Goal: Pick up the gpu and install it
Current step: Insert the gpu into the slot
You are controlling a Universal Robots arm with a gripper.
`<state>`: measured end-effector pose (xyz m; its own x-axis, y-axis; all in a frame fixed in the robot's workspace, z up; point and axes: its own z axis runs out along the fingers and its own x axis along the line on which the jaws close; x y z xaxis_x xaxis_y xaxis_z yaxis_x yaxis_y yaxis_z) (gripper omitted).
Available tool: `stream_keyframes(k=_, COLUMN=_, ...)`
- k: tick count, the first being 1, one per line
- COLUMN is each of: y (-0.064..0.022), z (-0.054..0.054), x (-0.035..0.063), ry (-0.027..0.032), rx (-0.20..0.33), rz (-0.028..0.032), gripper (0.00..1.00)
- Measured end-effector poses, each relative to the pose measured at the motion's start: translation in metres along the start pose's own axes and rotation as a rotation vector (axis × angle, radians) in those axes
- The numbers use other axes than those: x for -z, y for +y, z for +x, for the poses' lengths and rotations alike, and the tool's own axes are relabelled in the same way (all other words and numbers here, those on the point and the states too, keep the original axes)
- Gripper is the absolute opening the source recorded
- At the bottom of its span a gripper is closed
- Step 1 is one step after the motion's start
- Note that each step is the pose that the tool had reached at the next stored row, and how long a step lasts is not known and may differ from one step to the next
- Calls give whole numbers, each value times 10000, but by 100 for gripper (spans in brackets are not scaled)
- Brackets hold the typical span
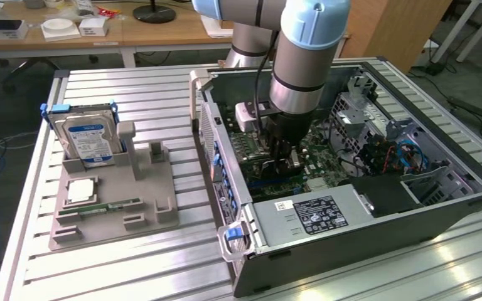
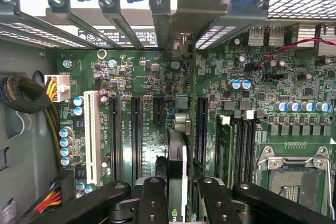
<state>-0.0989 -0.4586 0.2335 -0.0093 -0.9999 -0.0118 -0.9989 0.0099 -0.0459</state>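
The gpu [image 2: 177, 153] is seen edge-on in the wrist view, standing upright over the green motherboard [image 2: 131, 77]. It sits between the long black expansion slots [image 2: 114, 135], and its silver end bracket [image 2: 184, 11] is against the case's rear slot openings. My gripper [image 2: 178, 190] is shut on the card, with a black finger [image 2: 152, 198] on each side. In the exterior view, the arm reaches down into the open computer case [image 1: 350, 251]. There my gripper [image 1: 280, 157] is low over the board with the dark gpu [image 1: 286, 167] in it.
On the exterior view's left, a grey holder [image 1: 115, 219] carries a hard drive [image 1: 90, 135] and a memory stick [image 1: 111, 205]. Inside the case are the power supply [image 1: 316, 213], drive cage and cables [image 1: 400, 157], a CPU socket [image 2: 294, 177] and memory slots [image 2: 236, 145].
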Motion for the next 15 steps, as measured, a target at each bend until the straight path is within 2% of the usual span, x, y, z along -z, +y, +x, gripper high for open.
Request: stream_keyframes(k=15, y=0, z=0, x=-16, ry=-2, rx=0, rz=1, gripper=27)
